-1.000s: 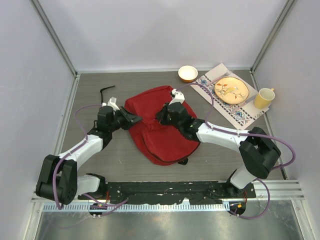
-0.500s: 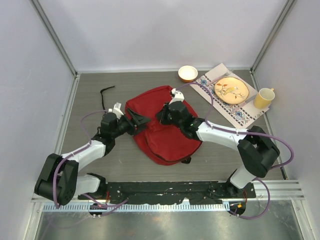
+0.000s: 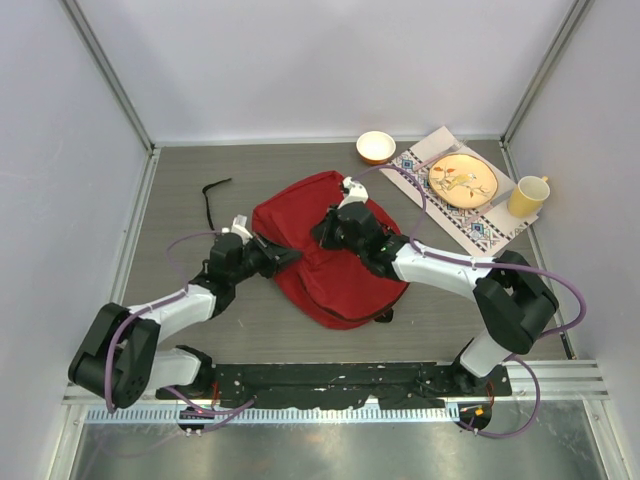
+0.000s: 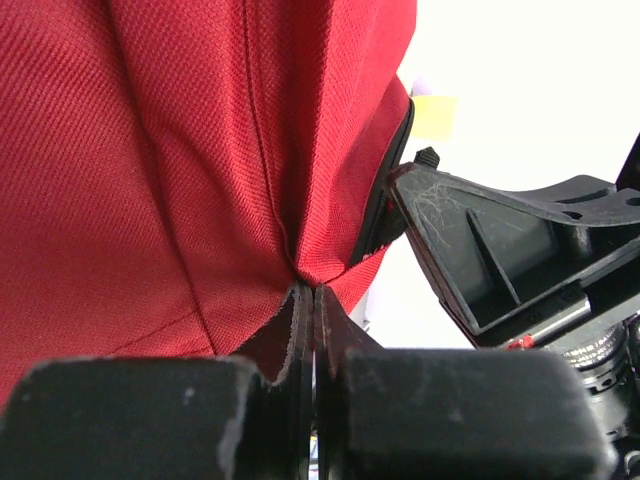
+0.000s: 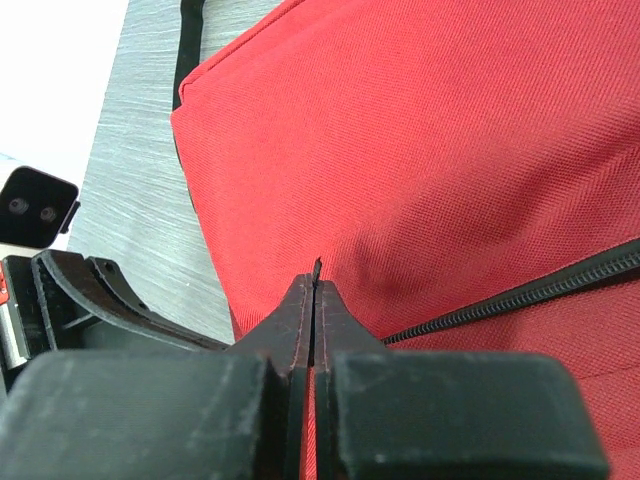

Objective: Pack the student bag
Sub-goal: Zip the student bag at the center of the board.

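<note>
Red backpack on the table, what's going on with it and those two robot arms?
Both arms have hold of the student bag. The left gripper is shut on a fold of fabric at its left edge; the right gripper is shut on the top panel beside a zipper. The bowl, plate and cup sit apart at the far right.

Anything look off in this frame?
One thing: a thin black strap lies curled on the table, left of the bag; whether it is attached cannot be told. The bag itself lies flat and skewed, its fabric pinched by the left gripper.
</note>
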Tool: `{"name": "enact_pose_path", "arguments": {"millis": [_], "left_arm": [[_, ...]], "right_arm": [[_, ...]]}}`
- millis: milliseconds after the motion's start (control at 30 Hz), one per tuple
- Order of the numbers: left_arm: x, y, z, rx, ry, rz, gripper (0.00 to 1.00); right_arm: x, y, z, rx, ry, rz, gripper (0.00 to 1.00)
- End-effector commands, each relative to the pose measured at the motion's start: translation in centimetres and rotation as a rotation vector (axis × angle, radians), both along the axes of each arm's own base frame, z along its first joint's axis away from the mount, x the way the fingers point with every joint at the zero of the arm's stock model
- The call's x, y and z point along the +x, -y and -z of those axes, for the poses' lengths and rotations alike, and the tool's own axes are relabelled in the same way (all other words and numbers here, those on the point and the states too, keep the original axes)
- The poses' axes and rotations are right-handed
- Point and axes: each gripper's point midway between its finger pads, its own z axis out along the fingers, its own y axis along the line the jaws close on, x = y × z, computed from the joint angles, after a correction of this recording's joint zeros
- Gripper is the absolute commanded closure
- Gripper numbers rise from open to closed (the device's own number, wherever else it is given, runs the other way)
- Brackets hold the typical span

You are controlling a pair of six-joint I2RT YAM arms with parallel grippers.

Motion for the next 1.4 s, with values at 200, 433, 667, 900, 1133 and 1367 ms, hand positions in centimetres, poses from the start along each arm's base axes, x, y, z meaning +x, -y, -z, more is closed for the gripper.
{"name": "enact_pose_path", "arguments": {"millis": [200, 433, 667, 900, 1133, 1367], "left_arm": [[1.8, -0.6, -1.8, 0.063, 0.076, -0.009, 1.00], [1.1, -5.9, -1.0, 0.151, 0.055, -0.080, 1.00], [0.8, -8.0, -1.1, 0.143, 0.044, -0.065, 1.00], [0.7, -6.2, -5.2, 0.049, 0.119, -0.071, 0.31], [-0.5, -2.8, -5.8, 0.154, 0.108, -0.113, 0.26], [-0.6, -0.3, -4.6, 0.309, 0.115, -0.069, 0.29]], "right_arm": [[0.6, 1.1, -2.2, 0.002, 0.070, 0.039, 0.99], [1.5, 2.5, -2.4, -0.016, 0.076, 0.087, 0.99], [1.5, 2.0, -2.6, 0.016, 0.073, 0.059, 0.99], [1.3, 1.3, -2.2, 0.045, 0.055, 0.046, 0.99], [1.3, 1.3, -2.1, 0.041, 0.052, 0.044, 0.99], [1.2, 1.3, -2.3, 0.042, 0.057, 0.038, 0.99]]}}
